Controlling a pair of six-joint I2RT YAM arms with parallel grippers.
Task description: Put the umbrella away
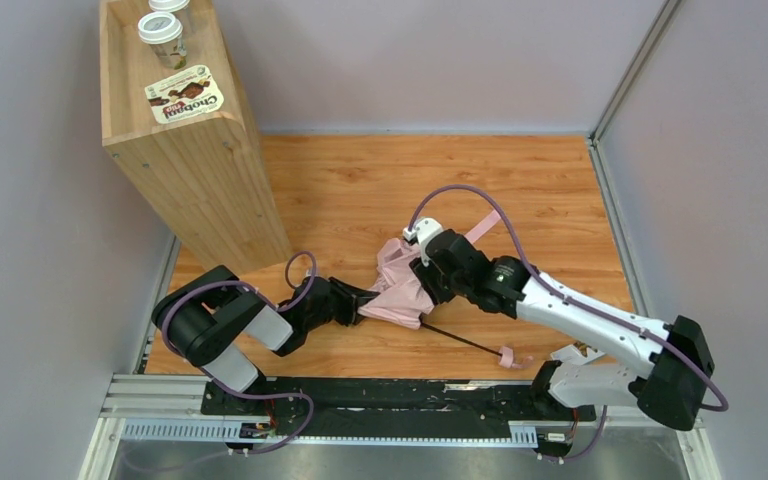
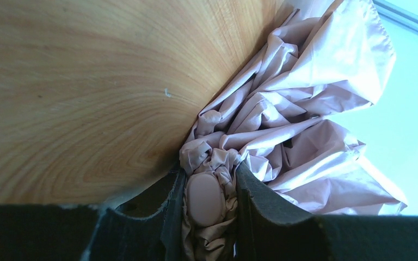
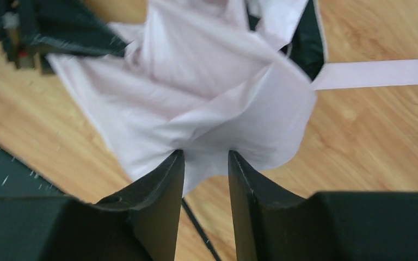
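Note:
The pale pink umbrella [image 1: 398,288] lies crumpled on the wooden floor between my two arms. Its thin black shaft [image 1: 465,340] runs toward the near right and ends at a small pink strap [image 1: 510,358]. My left gripper [image 1: 360,304] is shut on the umbrella's pink oval top cap [image 2: 206,198] and on bunched fabric [image 2: 305,125]. My right gripper [image 1: 428,278] is partly open and empty, its fingertips [image 3: 177,163] apart above an edge of the fabric [image 3: 196,103]. The shaft [image 3: 198,231] passes under it. A flat pink strap [image 3: 375,73] stretches to the right.
A tall wooden box [image 1: 195,150] stands at the back left, with two lidded cups [image 1: 163,35] and a Chobani pack [image 1: 185,100] on top. Grey walls close the sides and back. A metal rail [image 1: 360,405] runs along the near edge.

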